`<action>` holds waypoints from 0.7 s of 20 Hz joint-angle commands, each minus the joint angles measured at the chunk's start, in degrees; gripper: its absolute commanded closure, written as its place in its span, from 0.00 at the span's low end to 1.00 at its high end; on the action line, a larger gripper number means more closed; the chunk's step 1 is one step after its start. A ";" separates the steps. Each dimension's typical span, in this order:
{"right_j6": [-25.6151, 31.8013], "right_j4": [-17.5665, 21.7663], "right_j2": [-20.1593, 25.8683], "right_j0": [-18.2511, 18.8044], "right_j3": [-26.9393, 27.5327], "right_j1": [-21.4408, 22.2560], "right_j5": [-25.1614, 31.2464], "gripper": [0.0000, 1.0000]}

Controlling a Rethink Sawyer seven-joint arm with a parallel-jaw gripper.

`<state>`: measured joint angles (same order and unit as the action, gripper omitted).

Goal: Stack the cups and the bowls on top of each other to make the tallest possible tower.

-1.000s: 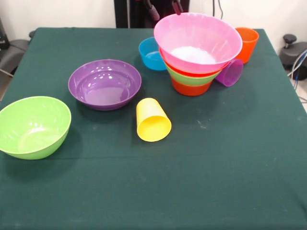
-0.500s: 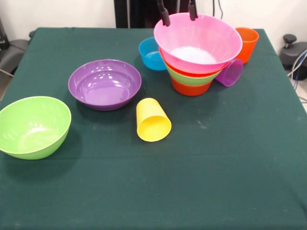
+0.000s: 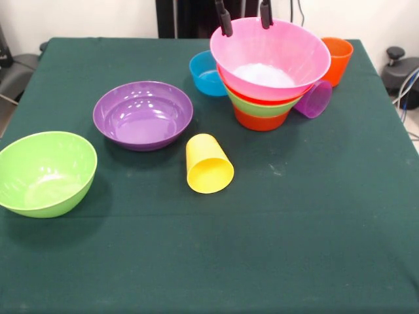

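From the front, the gripper point(image 3: 244, 16) hangs with its fingers spread and empty at the far rim of the pink bowl point(image 3: 270, 55), which tops the tower point(image 3: 265, 98) of nested bowls. The yellow cup point(image 3: 209, 163) and purple cup point(image 3: 314, 99) lie tipped over; the orange cup point(image 3: 338, 59) stands behind, probably waiting its turn

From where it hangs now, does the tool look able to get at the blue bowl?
Probably yes: the tool, fingers apart, hangs over the pink bowl's far rim, and the blue bowl sits open-topped beside the tower.
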<state>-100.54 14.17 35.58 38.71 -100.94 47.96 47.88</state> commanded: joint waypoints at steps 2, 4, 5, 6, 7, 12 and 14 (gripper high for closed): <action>0.37 3.21 -2.21 -1.67 0.89 -0.64 1.68 0.00; 0.12 3.03 -2.12 -1.62 -0.11 -0.15 1.24 0.00; 0.05 3.02 -2.11 -1.65 -0.29 0.02 1.15 0.00; -0.06 3.01 -2.12 -1.66 -0.59 0.18 0.95 0.00; -0.15 2.94 -2.11 -1.62 -0.80 0.21 0.84 0.00; -0.35 2.74 -2.10 -1.54 -0.88 -0.14 0.55 0.00; -0.33 2.99 -2.23 -1.64 -0.35 -0.52 0.52 0.00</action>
<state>-100.54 14.19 35.58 38.71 -100.84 48.01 47.88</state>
